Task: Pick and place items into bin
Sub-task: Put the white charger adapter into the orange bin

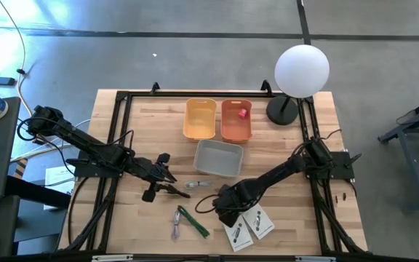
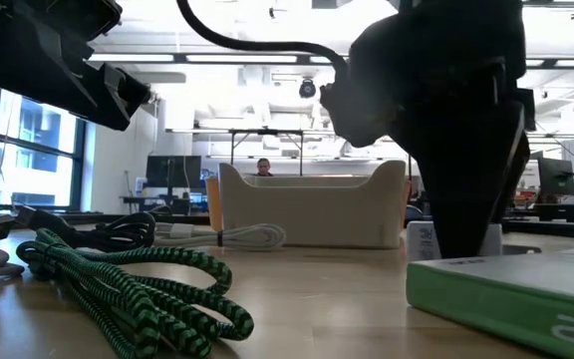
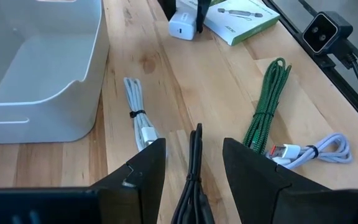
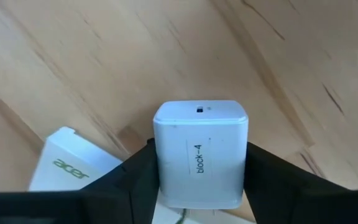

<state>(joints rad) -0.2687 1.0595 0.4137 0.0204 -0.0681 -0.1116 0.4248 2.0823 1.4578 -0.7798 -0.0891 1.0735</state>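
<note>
White cube (image 4: 200,155) between right tool (image 4: 197,177) fingers, touching both

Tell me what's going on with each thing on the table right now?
Right gripper: shut on white charger block.
Left gripper: open above black cable.
Grey bin: empty.
Orange bin: holds red cube.
Green cable: bundled, lying on table.

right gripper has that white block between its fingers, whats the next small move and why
Probably lift straight up. The right gripper has its fingers on both sides of the white block, low over the table beside the acer box, and the grey bin sits apart from it, so the block needs height before travelling there.
</note>
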